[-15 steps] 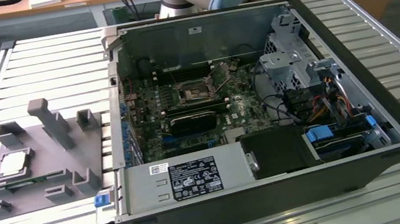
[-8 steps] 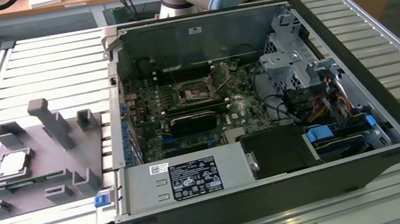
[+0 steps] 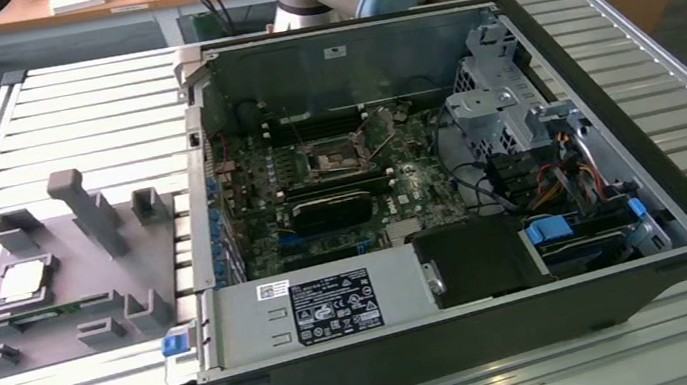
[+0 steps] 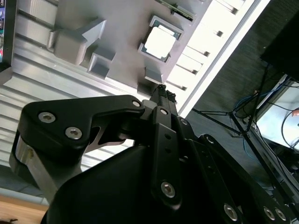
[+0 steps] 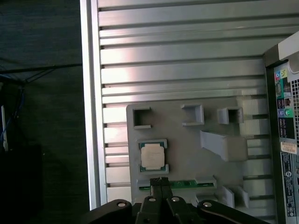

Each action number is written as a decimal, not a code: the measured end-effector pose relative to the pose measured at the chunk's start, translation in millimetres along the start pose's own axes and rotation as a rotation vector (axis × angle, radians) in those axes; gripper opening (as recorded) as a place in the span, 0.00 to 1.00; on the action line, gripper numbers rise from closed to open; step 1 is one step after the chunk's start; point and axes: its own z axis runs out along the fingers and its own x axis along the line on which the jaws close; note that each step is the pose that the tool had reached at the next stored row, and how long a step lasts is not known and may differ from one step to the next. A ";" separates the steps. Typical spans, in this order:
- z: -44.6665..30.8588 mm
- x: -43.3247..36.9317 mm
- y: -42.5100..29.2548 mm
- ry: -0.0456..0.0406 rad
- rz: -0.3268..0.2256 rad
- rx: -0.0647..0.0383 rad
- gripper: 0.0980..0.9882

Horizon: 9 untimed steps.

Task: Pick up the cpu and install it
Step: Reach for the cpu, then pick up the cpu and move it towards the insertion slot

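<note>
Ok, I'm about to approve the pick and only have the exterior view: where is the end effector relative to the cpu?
Observer: In the first wrist view the end effector hangs over the tray, its tip beside the cpu and apparently well above it.
Operator: Is it open?
Observer: No, its fingers are shut together, holding nothing.
Operator: What lies under the tip?
Observer: A green strip lying in the tray's slot next to the cpu's pocket.
</note>
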 end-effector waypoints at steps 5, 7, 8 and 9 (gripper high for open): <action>1.0 7.4 -0.6 0.0001 0.000 0.000 0.01; 1.3 9.3 -0.8 0.0001 0.000 0.000 0.01; 1.4 10.2 -0.8 0.0001 0.000 0.000 0.01; 1.5 10.9 -0.9 0.0001 0.000 0.000 0.01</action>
